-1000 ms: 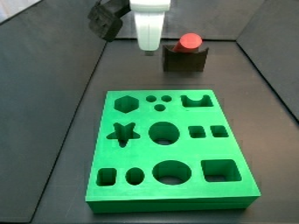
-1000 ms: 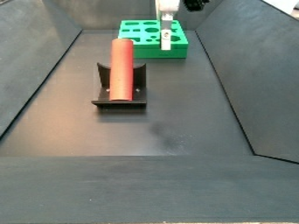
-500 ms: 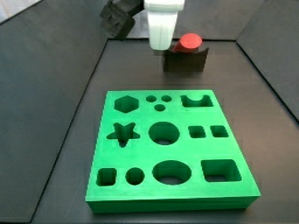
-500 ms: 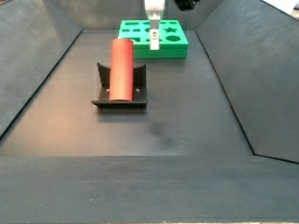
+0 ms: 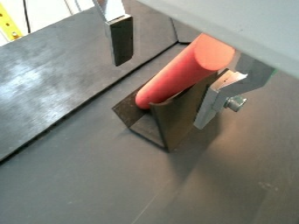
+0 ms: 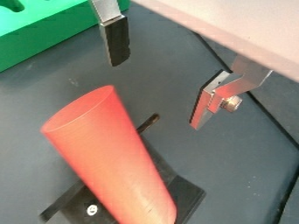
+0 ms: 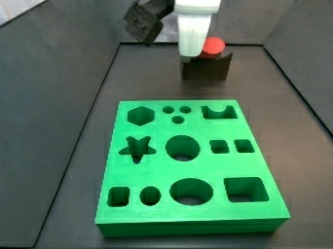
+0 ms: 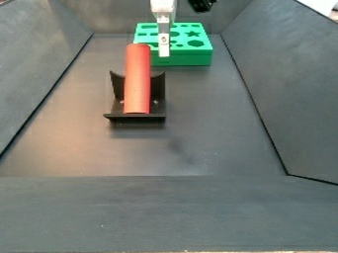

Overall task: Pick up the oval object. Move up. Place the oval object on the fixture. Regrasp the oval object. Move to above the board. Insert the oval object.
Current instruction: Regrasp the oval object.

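My gripper is released and holds nothing. The oval object rests in the fixture, just under my fingers, with its end off to one side of them. If I close off-centre, I think one pad pushes the smooth peg sideways and it rolls off the notch.

oval object: red-coral peg, lying in fixture notch | board: green, flat | hand: open, beside peg
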Robot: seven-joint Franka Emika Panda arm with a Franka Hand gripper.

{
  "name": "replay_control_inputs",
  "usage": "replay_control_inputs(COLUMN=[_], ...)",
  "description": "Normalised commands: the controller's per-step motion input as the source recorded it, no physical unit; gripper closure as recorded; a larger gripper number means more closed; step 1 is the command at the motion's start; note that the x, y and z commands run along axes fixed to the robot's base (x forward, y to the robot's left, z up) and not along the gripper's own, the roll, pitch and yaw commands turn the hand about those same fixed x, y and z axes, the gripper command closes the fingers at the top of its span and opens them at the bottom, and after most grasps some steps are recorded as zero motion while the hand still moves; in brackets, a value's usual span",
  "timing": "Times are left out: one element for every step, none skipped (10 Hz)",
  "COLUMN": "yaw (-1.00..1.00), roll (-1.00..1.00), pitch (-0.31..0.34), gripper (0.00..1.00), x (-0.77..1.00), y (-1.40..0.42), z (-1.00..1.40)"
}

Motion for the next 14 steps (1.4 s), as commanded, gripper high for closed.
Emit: replay_control_inputs(yaw=[0.01,0.01,0.01,0.01,0.01,0.01,0.01,0.01,0.01,0.01,0.01,0.01,0.01,0.01], roll=[0.12,0.12,0.11,0.11,0.11,0.11,0.11,0.12,0.12,0.12,0.11,0.11,0.11,0.11], pitch=[0.104,0.109,0.110,0.111,0.116,0.116,0.114,0.120,0.124,0.133,0.137,0.135,0.135,0.137], gripper=[0.00,0.00,0.00,0.00,0.00,0.00,0.00,0.00,0.00,0.00,0.00,0.00,0.00,0.00], x=[1.00,1.00,0.96,0.90,0.83,0.77,0.73,0.68,0.65,0.60,0.55,0.52,0.49,0.45], y=[-0.03,-0.03,-0.03,-0.02,-0.02,-0.02,-0.02,-0.02,-0.02,-0.02,-0.03,-0.02,-0.02,-0.02], z=[-0.05,-0.05,-0.04,-0.04,-0.04,-0.04,-0.04,-0.04,-0.04,-0.03,-0.03,-0.04,-0.04,-0.03])
